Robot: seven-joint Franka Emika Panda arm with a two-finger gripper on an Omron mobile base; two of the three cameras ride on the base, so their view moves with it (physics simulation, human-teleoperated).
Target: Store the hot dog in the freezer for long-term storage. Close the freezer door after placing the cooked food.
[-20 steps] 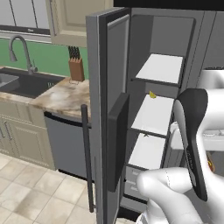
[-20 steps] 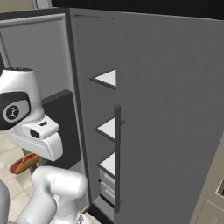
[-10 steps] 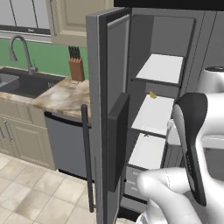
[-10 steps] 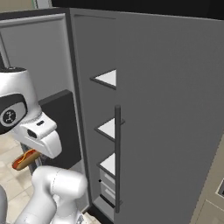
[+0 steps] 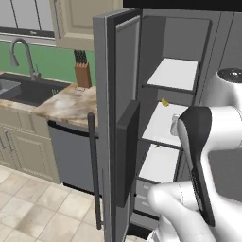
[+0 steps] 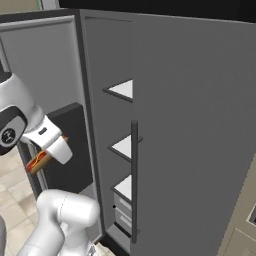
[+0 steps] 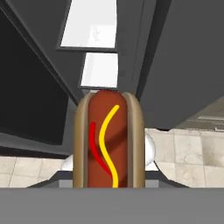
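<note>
Already the gripper [image 6: 42,159] has its jaws closed on the hot dog [image 6: 38,161], carried in the air just outside the freezer [image 5: 172,75]. The freezer door [image 5: 111,118] stands open. Placing the food on a shelf [image 5: 172,74] and closing the door are, I judge, not yet done.

A home kitchen: a steel sink [image 5: 19,90] with faucet [image 5: 21,54] set in a marble worktop [image 5: 71,101], knife block [image 5: 83,73], dishwasher [image 5: 75,156], cream cabinets [image 5: 21,149], tiled floor [image 5: 33,208], and an open freezer [image 5: 170,108].
</note>
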